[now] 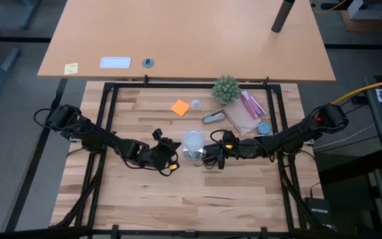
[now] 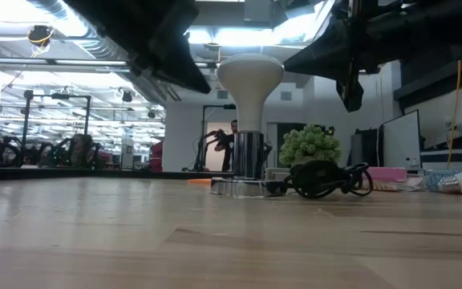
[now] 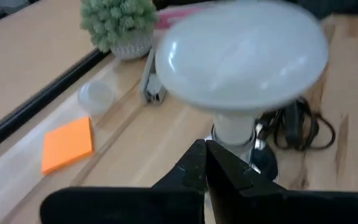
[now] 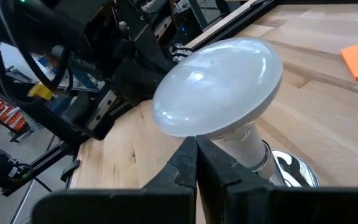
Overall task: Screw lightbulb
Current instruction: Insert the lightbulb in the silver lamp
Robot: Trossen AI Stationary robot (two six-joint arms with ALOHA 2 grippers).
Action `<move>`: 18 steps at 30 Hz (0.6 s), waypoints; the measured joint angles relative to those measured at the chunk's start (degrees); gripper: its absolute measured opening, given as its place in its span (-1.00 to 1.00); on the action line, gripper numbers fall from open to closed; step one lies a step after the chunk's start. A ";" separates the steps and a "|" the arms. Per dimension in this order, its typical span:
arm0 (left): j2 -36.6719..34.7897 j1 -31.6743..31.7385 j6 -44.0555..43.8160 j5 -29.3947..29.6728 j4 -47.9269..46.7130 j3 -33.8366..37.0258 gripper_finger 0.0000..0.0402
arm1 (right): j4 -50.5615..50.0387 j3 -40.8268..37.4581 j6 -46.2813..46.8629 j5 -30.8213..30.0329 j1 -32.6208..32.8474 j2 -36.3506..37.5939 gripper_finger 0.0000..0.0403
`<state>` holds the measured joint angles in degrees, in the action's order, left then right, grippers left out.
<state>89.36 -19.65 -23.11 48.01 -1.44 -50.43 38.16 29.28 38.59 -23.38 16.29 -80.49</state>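
Lightbulb [image 2: 249, 80] upright in silver base [image 2: 239, 186], low view shows socket, coiled cord [image 2: 323, 178]

Overhead view straight down, low view level across the table [image 2: 95, 241], both wrist views close on the lightbulb [image 3: 241, 59].

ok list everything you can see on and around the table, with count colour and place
lightbulb: 1, white, upright in the silver base at table centre
black cord: 1, coiled beside the base
orange sticky pad: 1, back of table
green plant: 1, back edge
grey oblong object: 1, beside the plant
pink items: right of plant
left gripper: dark, shut, just left of the bulb, not touching
right gripper: dark, shut, just right of the bulb, not touching
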 joint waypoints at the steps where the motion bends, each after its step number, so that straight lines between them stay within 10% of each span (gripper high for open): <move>1: 0.00 -0.24 -1.19 0.01 -1.29 0.00 -0.99 | -0.05 0.00 -0.01 0.02 0.00 0.00 -0.97; 11: 0.00 -5.60 -3.48 -1.52 -1.81 0.00 -0.99 | -1.44 0.00 -4.86 -0.34 -0.18 3.51 -0.97; 18: -0.02 -7.05 -1.29 -2.99 5.84 0.00 -0.99 | -3.69 0.02 -8.82 -12.84 -0.21 5.54 -0.97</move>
<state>89.34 -26.70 -24.40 45.01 4.40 -50.43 34.47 29.30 29.77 -36.22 16.09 -74.95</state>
